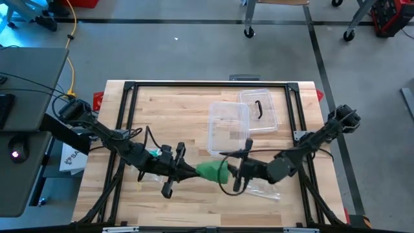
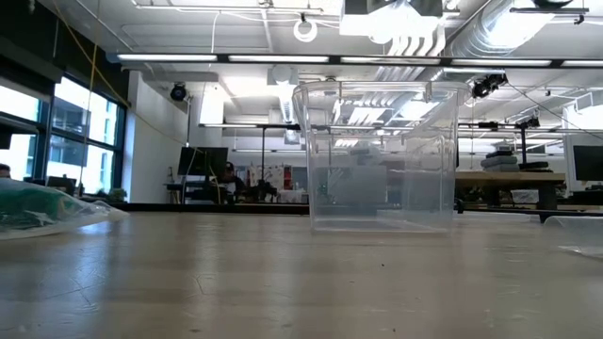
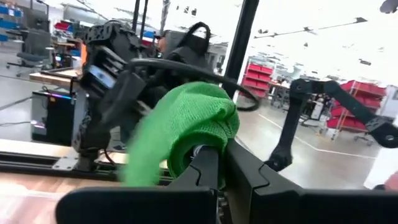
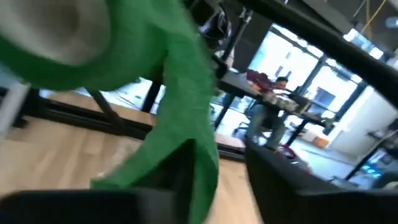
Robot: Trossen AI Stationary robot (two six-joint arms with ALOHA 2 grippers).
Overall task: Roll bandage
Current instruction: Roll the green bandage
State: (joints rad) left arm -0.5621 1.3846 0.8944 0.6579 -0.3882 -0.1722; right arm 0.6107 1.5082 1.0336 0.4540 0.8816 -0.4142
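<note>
We count one green bandage [image 1: 211,171], one clear plastic container [image 1: 228,129], one clear lid [image 1: 260,110] beside it at its one o'clock, and a clear plastic wrapper [image 1: 262,188]. The bandage is held off the wooden table [image 1: 162,116], toward six o'clock. The left end effector [image 1: 191,171], reaching in from nine o'clock, is clamped together on the bandage roll. The right end effector [image 1: 229,171], reaching from three o'clock, has its fingers apart around the loose green strip.
</note>
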